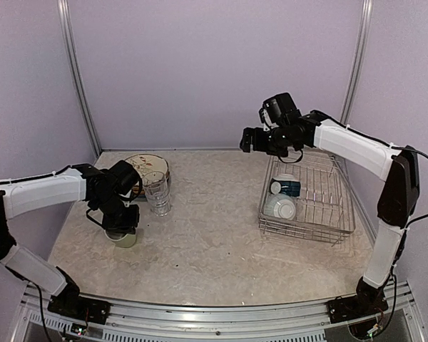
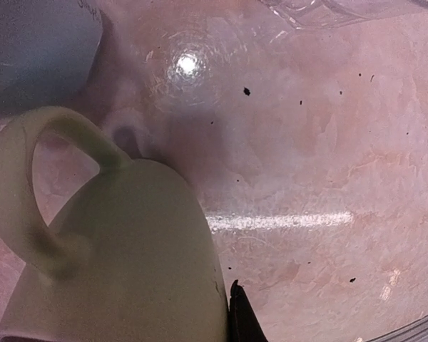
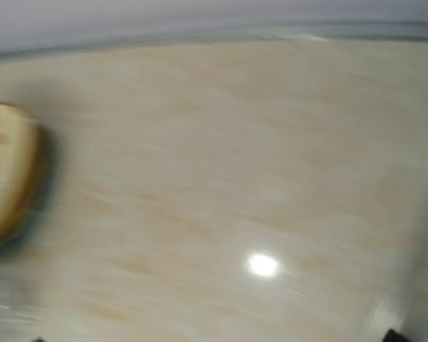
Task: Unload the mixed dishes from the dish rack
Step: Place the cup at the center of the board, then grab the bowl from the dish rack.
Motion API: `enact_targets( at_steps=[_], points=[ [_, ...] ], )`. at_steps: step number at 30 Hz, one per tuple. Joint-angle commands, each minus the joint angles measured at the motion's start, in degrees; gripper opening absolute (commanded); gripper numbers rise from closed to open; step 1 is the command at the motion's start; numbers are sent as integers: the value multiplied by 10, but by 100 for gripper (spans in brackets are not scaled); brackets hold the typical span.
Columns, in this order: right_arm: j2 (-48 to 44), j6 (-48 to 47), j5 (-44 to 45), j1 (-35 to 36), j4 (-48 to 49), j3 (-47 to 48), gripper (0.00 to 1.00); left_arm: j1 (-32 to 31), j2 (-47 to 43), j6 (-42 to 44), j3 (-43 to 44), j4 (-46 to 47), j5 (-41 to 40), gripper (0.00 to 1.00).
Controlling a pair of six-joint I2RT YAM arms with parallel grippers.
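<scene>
- Gripping pale green mug in closed left gripper, carried directly beneath, at or just off the table; cannot tell which.
- Noted glass tumbler just beyond, plates behind that.
- Seat base flat before releasing; withdraw straight up, away from tumbler.
- Holding right gripper wide open, empty; dish rack and its bowls below, toward arm base.

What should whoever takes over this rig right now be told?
Left tool: shut on the pale green mug, at the table on the left.
Right tool: open, empty, above bare table left of the dish rack.
Already out: leaf-patterned plate and glass tumbler, behind the mug.
Left to do: release the mug; unload the teal-and-white dish and the pale dish from the rack.
</scene>
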Motion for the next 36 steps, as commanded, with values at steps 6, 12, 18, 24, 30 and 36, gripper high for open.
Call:
enact_targets(
  at_steps=[6,12,18,24,30,36],
  points=[
    [-8,-45,153,-34,-169,-41,100,2,18,-1,15,13,-33,12],
    [-11,-34,162,-60,-163,-72,100,2,17,3,20,10,-21,32],
    [-18,-34,147,-76,-157,-93,100,2,3,11,24,13,-6,47],
    [-79,2,40,-105,-80,-180,100,0,-25,24,21,20,11,63],
    [-132,49,-23,-137,-6,-261,100,-1,-76,36,15,32,14,76],
    [-166,27,-100,-149,25,-295,100,-2,-128,50,11,38,25,82]
  ],
)
